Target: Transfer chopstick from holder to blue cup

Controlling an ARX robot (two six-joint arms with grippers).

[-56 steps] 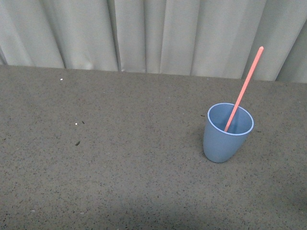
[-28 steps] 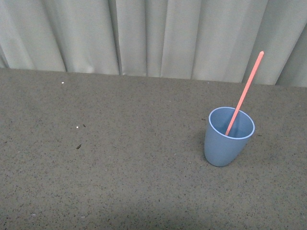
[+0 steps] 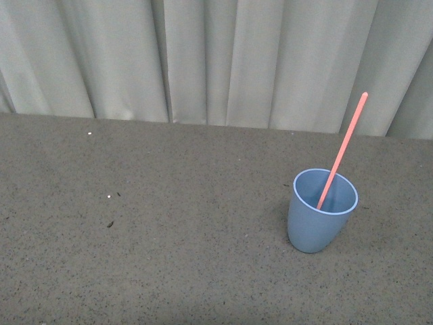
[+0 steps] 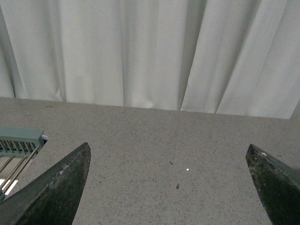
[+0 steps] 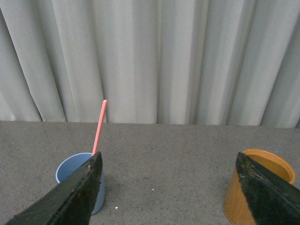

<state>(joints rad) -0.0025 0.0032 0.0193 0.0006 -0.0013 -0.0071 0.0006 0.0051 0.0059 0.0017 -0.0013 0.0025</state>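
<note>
A light-blue cup point(image 3: 321, 218) stands upright on the grey table, right of centre in the front view. One salmon-pink chopstick point(image 3: 344, 147) leans in it, its top tilted to the right above the rim. In the right wrist view the cup point(image 5: 71, 167) and chopstick point(image 5: 99, 125) show beside one finger, and an orange-brown round holder point(image 5: 264, 156) beside the other. My right gripper point(image 5: 168, 157) is open with only bare table between its fingers. My left gripper point(image 4: 168, 147) is also open over bare table. Neither arm appears in the front view.
A pale curtain point(image 3: 216, 61) hangs along the table's far edge. A teal slatted rack point(image 4: 18, 140) lies at the border of the left wrist view. Small specks point(image 3: 109, 196) dot the tabletop left of the cup.
In the front view the whole scene has slid downward; cup and chopstick sit lower in the picture. The chopstick still leans in the cup the same way.
</note>
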